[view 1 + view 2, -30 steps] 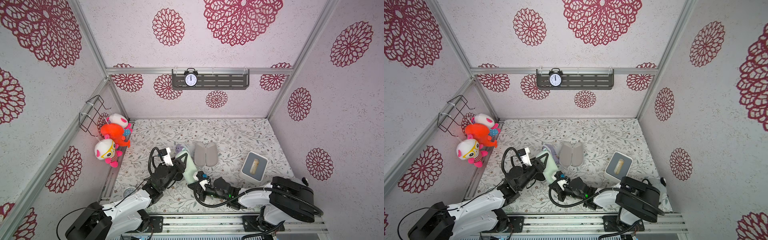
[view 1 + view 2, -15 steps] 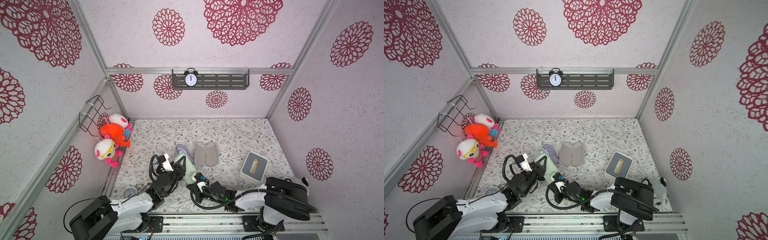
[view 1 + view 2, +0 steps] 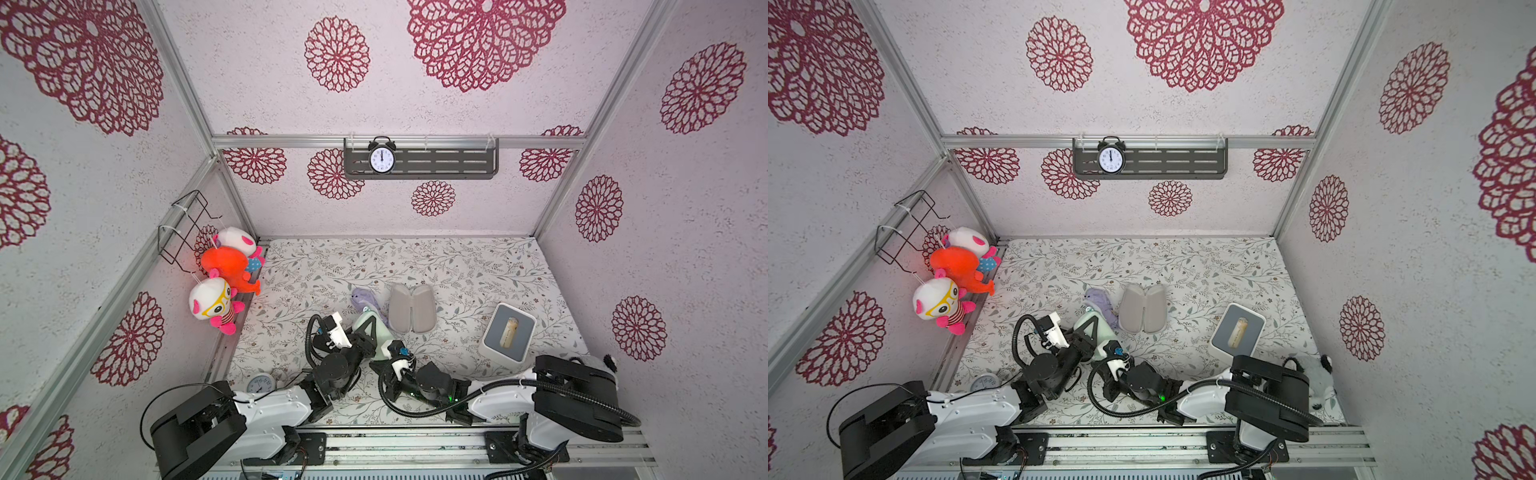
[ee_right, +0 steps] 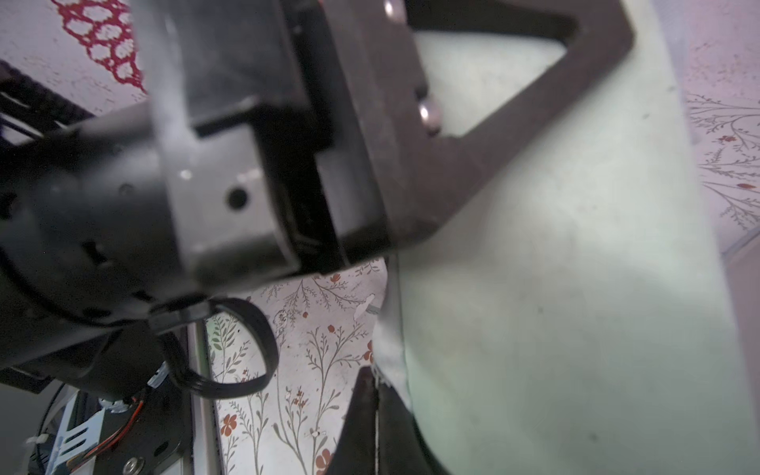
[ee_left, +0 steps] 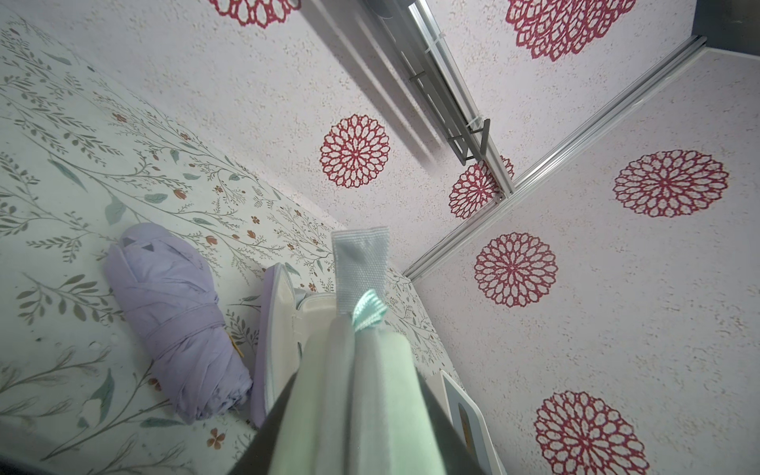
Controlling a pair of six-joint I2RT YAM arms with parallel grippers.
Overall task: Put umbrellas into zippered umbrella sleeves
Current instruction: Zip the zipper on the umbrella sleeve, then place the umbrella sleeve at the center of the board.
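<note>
In both top views my left gripper (image 3: 366,332) (image 3: 1090,332) is shut across a mint green sleeve (image 3: 372,326) (image 3: 1096,328) held tilted above the table. In the left wrist view the mint sleeve (image 5: 370,390) fills the space between my fingers (image 5: 279,427), with a grey strap (image 5: 361,267) and a mint ribbon poking out of its far end. My right gripper (image 3: 388,353) (image 4: 372,382) is shut at the sleeve's grey zipper edge (image 4: 390,329). A lilac umbrella (image 3: 365,297) (image 5: 177,320) lies on the table beside an open lilac sleeve (image 3: 411,307) (image 5: 267,329) with its pale lining up.
A white box with a grey top (image 3: 509,336) stands to the right. A small round dial (image 3: 261,382) lies near the left arm's base. Plush toys (image 3: 226,270) hang on the left wall. A grey plush (image 3: 1316,374) sits behind the right arm's base.
The left arm has swung and drawn back a little toward the front, carrying the mint sleeve. The right gripper has barely moved, still at the zipper edge.
</note>
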